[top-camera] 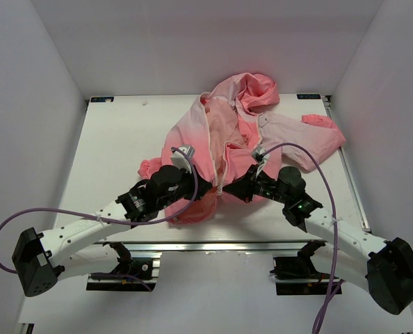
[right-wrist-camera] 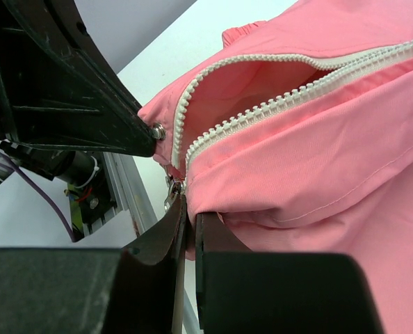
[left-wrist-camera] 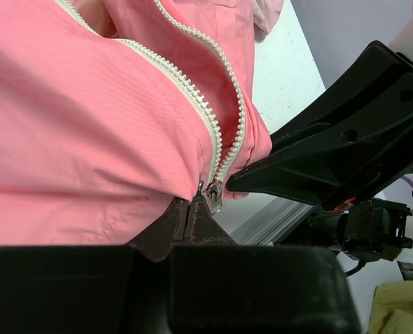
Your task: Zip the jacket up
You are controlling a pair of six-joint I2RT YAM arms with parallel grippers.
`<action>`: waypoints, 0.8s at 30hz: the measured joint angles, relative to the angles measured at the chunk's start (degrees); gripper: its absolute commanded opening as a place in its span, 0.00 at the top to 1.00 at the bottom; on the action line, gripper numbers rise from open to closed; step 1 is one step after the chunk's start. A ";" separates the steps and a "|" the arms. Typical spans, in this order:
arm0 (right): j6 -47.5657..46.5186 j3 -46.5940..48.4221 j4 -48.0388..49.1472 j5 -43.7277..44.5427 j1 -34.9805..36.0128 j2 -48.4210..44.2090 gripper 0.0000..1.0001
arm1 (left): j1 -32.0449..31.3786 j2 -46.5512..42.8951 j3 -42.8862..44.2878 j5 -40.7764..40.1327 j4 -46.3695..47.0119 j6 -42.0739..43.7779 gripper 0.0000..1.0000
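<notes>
Only in wrist views: left and right jaws tight on jacket point(left-wrist-camera: 88, 139) hem beside the zipper point(right-wrist-camera: 276, 106).

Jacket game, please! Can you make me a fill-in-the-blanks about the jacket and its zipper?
1. The jacket is coloured ____.
2. Its zipper teeth are coloured ____.
3. Above the slider the two rows of teeth lie apart, so the jacket front is ____.
4. The left claw and the right claw both pinch the bottom hem, so the number of claws holding the jacket is ____.

Missing words: pink, white, open, two.
</notes>
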 measured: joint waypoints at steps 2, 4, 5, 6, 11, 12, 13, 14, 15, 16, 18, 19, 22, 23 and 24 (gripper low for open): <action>0.15 -0.24 0.52 0.02 -0.04 0.00 1.00 | 0.00 0.00 0.00 0.00 -0.02 -0.17 1.00; 0.22 -0.26 0.90 0.04 -0.04 0.00 1.00 | 0.00 0.00 0.00 0.00 -0.02 -0.35 1.00; 0.31 -0.26 1.09 0.04 -0.04 0.00 1.00 | 0.00 -0.02 0.00 0.00 -0.04 -0.37 1.00; 0.37 -0.33 1.33 0.02 -0.07 0.00 1.00 | 0.00 -0.04 0.00 0.00 -0.07 -0.39 1.00; 0.68 -0.87 2.67 -0.26 -0.09 -0.07 1.00 | 0.00 -0.04 0.00 0.00 -0.44 -0.79 1.00; 0.72 -0.87 2.73 -0.24 -0.09 -0.11 1.00 | 0.00 -0.04 0.00 0.00 -0.44 -0.85 1.00; 0.81 -0.90 2.91 -0.20 -0.11 -0.15 1.00 | 0.00 -0.04 0.00 0.00 -0.44 -0.87 1.00; 0.85 -0.90 3.08 -0.20 -0.11 -0.17 1.00 | 0.00 -0.04 0.00 0.00 -0.44 -0.94 1.00; 1.01 -0.92 3.41 -0.20 -0.11 -0.17 1.00 | 0.00 -0.04 0.00 0.00 -0.44 -0.98 1.00; 1.25 -0.96 3.82 -0.20 -0.11 -0.15 1.00 | 0.00 -0.04 0.00 0.00 -0.44 -1.03 1.00; 1.73 -1.31 5.05 -0.17 -0.11 -0.15 1.00 | 0.00 -0.04 0.00 0.02 -0.44 -1.05 1.00; 1.90 -1.60 5.57 -0.17 -0.17 -0.15 1.00 | 0.00 -0.04 0.00 0.04 -0.44 -1.07 1.00; 2.19 -1.79 6.12 -0.13 -0.31 -0.04 1.00 | 0.00 -0.04 0.00 0.20 -0.44 -1.07 1.00; 2.23 -1.79 6.38 -0.02 -0.33 -0.04 1.00 | 0.00 -0.04 0.00 0.22 -0.42 -1.09 1.00; 2.25 -1.79 6.58 0.13 -0.33 -0.04 1.00 | 0.00 -0.07 0.00 0.22 -0.42 -1.09 1.00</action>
